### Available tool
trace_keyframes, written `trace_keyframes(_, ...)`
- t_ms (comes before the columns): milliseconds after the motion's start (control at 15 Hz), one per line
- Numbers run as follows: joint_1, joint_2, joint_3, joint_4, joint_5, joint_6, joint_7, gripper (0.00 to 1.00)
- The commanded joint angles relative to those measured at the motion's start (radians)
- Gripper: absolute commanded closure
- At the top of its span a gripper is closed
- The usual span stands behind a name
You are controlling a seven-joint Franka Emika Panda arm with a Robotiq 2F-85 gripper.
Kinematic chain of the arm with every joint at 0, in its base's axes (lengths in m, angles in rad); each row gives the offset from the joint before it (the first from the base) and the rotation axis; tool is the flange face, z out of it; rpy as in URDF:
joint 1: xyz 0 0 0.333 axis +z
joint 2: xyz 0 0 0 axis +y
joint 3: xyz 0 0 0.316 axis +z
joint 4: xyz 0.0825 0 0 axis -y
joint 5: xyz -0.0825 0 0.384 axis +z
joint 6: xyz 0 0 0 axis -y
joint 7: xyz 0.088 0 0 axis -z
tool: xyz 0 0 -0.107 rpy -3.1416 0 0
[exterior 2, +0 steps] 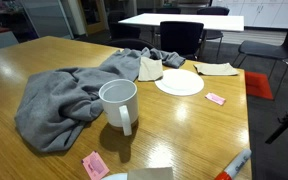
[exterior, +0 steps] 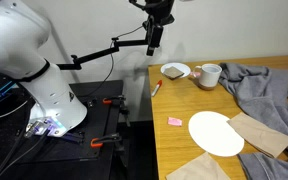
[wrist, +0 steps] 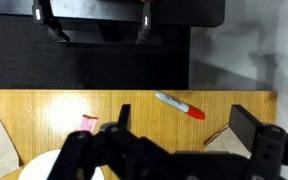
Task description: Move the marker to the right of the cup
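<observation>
The red marker [exterior: 156,88] with a white barrel lies flat near the table's edge, beside the bowl; it also shows at the bottom edge of an exterior view [exterior 2: 232,166] and in the wrist view [wrist: 180,105]. The white mug [exterior: 208,75] stands upright with its handle to the side, next to the grey cloth, and is close to the camera in an exterior view [exterior 2: 119,103]. My gripper [exterior: 154,40] hangs high above the table, over the marker's area. In the wrist view the gripper [wrist: 184,122] is open and empty, with the marker between and beyond its fingers.
A shallow white bowl [exterior: 175,71] sits between marker and mug. A crumpled grey cloth [exterior: 259,85] lies beside the mug. A flat white plate [exterior: 216,132], a pink scrap [exterior: 174,121] and brown paper napkins [exterior: 259,135] lie further along the wooden table [exterior: 174,145].
</observation>
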Motion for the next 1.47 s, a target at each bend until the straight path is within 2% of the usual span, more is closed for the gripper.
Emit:
trace_keyframes(0,-0.009,0.000,0.008,0.002,0.002,-0.003,-0.002,0.00)
trace_keyframes(400,-0.009,0.000,0.009,0.002,0.002,-0.003,-0.002,0.00)
trace_keyframes(600,0.001,-0.006,0.013,-0.018,-0.002,0.052,-0.049,0.00)
trace_keyframes(1067,0.038,-0.004,0.042,-0.096,-0.062,0.262,-0.232,0.00)
trace_keyframes(1400,0.088,0.013,0.059,-0.183,-0.144,0.482,-0.373,0.00)
